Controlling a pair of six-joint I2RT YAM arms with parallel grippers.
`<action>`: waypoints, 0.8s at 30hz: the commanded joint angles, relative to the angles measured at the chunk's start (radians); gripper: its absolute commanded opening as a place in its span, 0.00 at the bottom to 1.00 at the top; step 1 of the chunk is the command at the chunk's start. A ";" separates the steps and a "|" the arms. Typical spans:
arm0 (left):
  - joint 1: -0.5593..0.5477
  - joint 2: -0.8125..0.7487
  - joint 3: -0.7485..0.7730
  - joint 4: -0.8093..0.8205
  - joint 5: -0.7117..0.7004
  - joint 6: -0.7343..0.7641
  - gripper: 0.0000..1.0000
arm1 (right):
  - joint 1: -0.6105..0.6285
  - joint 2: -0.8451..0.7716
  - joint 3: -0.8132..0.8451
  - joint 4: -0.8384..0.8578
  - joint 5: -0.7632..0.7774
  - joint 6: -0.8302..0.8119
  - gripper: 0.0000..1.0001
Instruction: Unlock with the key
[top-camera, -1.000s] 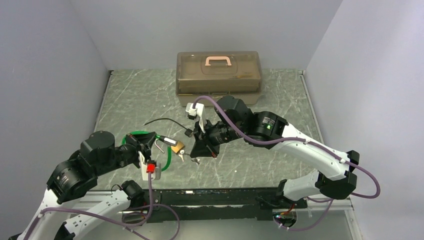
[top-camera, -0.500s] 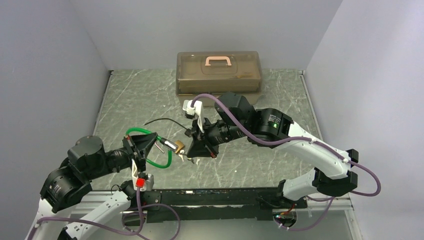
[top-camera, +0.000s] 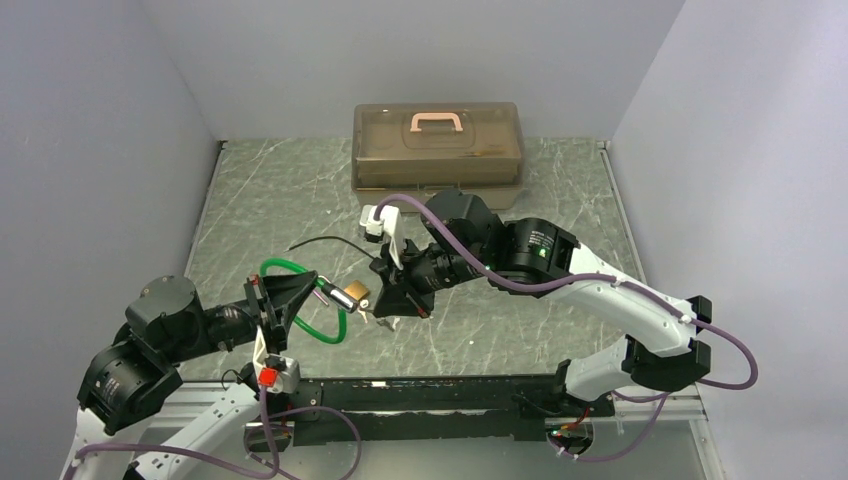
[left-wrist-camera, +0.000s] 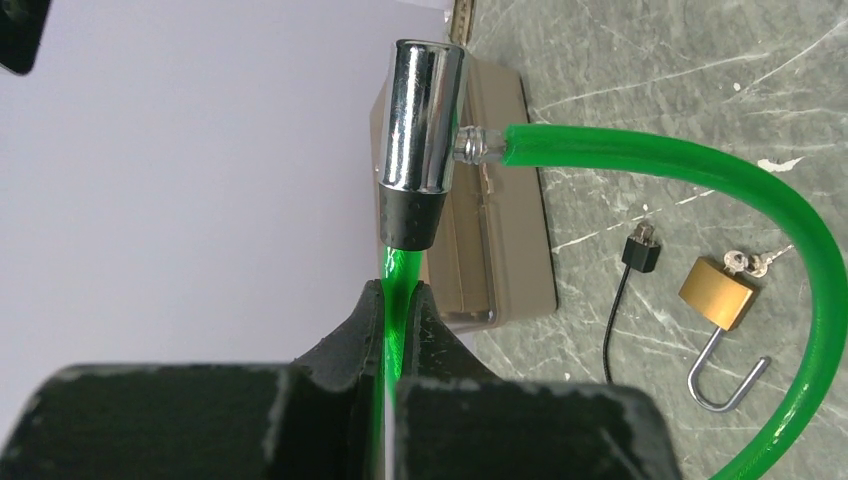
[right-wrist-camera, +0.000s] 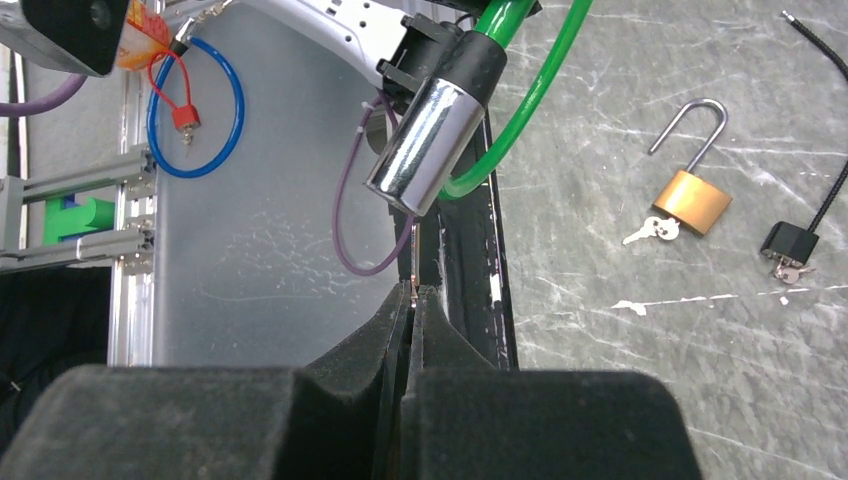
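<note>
My left gripper (left-wrist-camera: 400, 292) is shut on the green cable (left-wrist-camera: 700, 170) of a cable lock, just below its chrome cylinder (left-wrist-camera: 422, 115). It holds the lock above the table. In the top view the cylinder (top-camera: 333, 290) sticks out to the right of my left gripper (top-camera: 303, 292). My right gripper (right-wrist-camera: 413, 296) is shut on a thin key (right-wrist-camera: 413, 286); only a sliver of the blade shows at the fingertips. The blade points at the open end of the cylinder (right-wrist-camera: 425, 140), a short gap away. My right gripper (top-camera: 388, 308) hangs just right of the cylinder in the top view.
A brass padlock (right-wrist-camera: 692, 200) with an open shackle and small keys (right-wrist-camera: 652, 231) lies on the table below the lock. Next to it lies a thin black cable with a small black lock (right-wrist-camera: 788, 242). A brown toolbox (top-camera: 437, 145) stands at the back.
My left arm has risen slightly and its wrist has rolled, with the cable still held. My right gripper has risen slightly.
</note>
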 joint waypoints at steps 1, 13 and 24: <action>0.022 -0.015 0.010 0.074 0.085 -0.002 0.00 | 0.003 -0.003 0.043 0.006 0.009 -0.009 0.00; 0.045 -0.022 -0.011 0.066 0.069 0.012 0.00 | 0.004 -0.039 0.030 0.001 0.026 0.013 0.00; 0.052 -0.012 -0.020 0.110 0.018 -0.046 0.00 | 0.004 -0.053 0.020 0.006 0.079 0.048 0.00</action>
